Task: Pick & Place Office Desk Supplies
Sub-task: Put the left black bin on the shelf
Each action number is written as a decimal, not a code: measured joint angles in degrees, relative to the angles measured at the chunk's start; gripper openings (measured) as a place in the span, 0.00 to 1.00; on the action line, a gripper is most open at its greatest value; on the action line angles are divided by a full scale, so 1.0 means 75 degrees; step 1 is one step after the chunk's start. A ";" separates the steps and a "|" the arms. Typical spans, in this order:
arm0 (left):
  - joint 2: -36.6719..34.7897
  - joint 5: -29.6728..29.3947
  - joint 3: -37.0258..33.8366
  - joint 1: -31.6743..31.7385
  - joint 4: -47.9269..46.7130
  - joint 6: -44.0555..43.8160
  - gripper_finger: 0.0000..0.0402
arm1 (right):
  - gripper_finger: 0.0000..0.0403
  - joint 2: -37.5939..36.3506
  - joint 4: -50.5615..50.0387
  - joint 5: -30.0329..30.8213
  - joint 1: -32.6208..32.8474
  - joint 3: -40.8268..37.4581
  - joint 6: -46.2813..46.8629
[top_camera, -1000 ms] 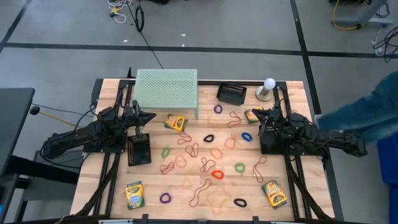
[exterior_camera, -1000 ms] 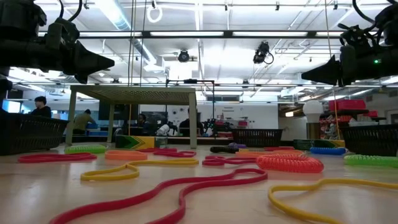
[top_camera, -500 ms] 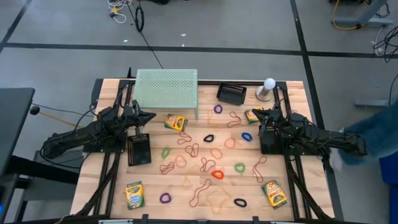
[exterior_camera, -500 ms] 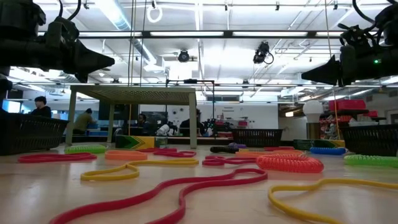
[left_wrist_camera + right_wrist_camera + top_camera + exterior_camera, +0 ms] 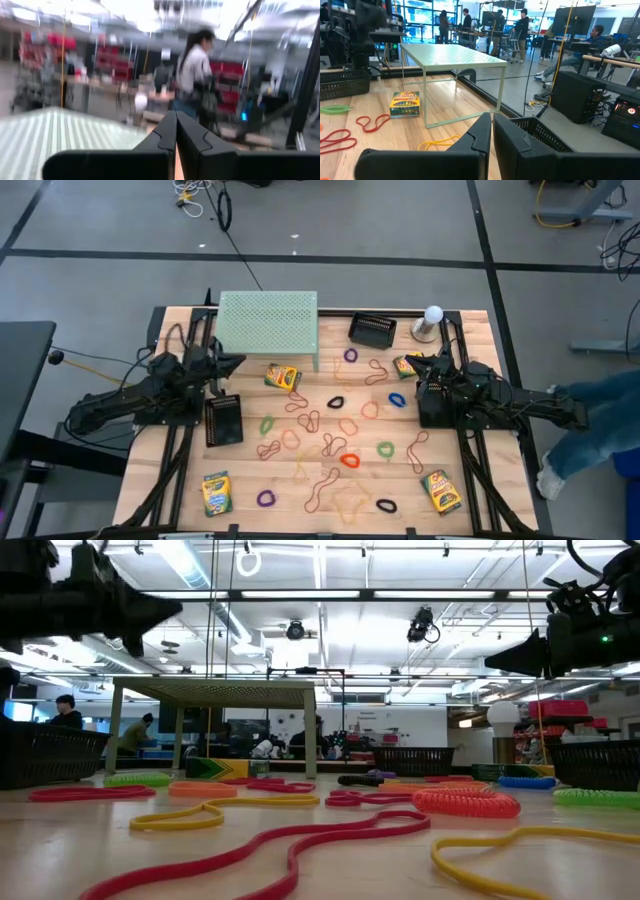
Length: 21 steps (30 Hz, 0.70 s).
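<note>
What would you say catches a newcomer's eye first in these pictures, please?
First, the scatter of coloured rubber-band loops strewn over the middle of the wooden table, with four yellow-and-green crayon boxes dotted among and around them. Next, the pale green mesh shelf standing at the table's far edge. The two dark arms flank the mess, the left end effector and the right end effector both shut and empty above the table.

No legible text; print on crayon box (image 5: 405, 103) too small to read.
</note>
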 joint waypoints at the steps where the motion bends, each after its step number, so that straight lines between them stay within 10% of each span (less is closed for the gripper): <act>1: 0.0000 -0.0005 0.0001 0.0003 0.0275 -0.0027 0.02 | 0.07 0.0000 0.0000 0.0000 0.0000 0.0000 0.0000; 10: 0.0005 0.0749 0.0002 0.0000 0.1261 -0.2019 0.02 | 0.07 -0.0002 0.0000 0.0000 0.0000 -0.0003 0.0000; 21: 0.0701 0.0452 0.0633 -0.0874 0.1129 -0.1600 0.02 | 0.07 -0.0002 0.0000 0.0000 -0.0002 -0.0001 0.0001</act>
